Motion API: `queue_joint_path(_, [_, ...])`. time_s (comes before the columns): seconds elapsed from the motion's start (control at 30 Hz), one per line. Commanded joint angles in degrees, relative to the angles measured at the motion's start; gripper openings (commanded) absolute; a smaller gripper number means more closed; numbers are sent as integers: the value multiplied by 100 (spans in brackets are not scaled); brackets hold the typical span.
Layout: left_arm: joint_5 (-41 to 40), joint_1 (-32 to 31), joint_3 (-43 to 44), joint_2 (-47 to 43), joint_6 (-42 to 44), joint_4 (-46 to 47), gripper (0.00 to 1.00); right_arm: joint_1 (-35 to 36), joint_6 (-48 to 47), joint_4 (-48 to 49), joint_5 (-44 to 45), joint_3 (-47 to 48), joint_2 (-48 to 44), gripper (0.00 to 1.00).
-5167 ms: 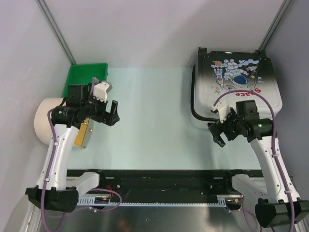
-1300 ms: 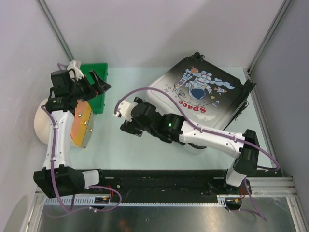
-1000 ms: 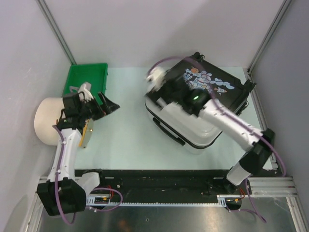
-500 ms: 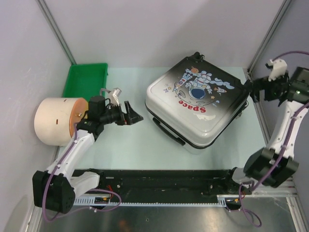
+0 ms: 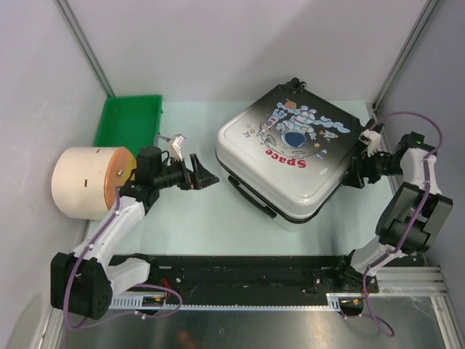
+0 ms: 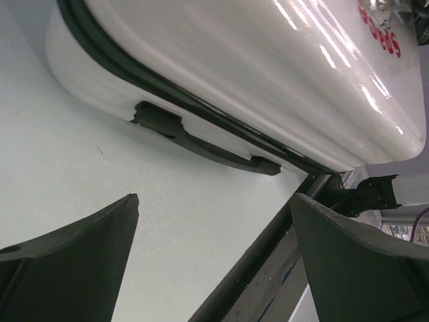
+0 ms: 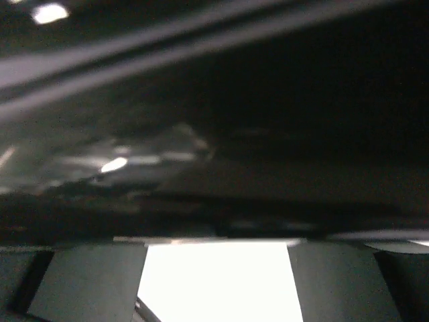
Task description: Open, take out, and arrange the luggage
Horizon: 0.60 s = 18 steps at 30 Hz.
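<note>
The luggage (image 5: 290, 163) lies flat and closed right of the table's middle, print side up, with the astronaut and red "Space" showing. Its black side handle (image 5: 251, 200) faces the front left. My left gripper (image 5: 205, 177) is open and empty, pointing right, just left of the white corner without touching it. In the left wrist view the white shell (image 6: 268, 80) and handle (image 6: 201, 137) lie beyond my open left gripper (image 6: 214, 258). My right gripper (image 5: 361, 173) sits against the luggage's black right edge. In the right wrist view the dark shell (image 7: 234, 100) fills the frame above my open right gripper (image 7: 218, 285).
A green plastic tray (image 5: 131, 120) stands at the back left. A cream cylinder (image 5: 83, 182) lies on its side at the left edge, behind my left arm. A black rail (image 5: 240, 267) runs along the front. A metal post (image 5: 399, 58) rises at the back right.
Across the earlier frames the luggage was turned and shifted from the back right towards the middle. My right arm swung down onto its right edge. My left gripper edged right towards it.
</note>
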Motion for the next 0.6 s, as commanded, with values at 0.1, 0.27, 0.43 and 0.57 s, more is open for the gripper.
queue_joint_path(0.1, [379, 471, 19, -56, -185, 256, 100, 2010, 1887, 2119, 157, -1276, -966, 80])
queue_joint_path(0.27, [590, 973, 343, 111, -211, 265, 100, 3364, 2952, 3175, 501, -1655, -1460, 80])
queue_joint_path(0.43, [722, 1255, 730, 339, -132, 265, 100, 4745, 3673, 3370, 853, -1726, -1995, 79])
queue_joint_path(0.57, [722, 1281, 976, 296, 0, 256, 100, 4457, 3764, 3098, 756, -1822, -2723, 79])
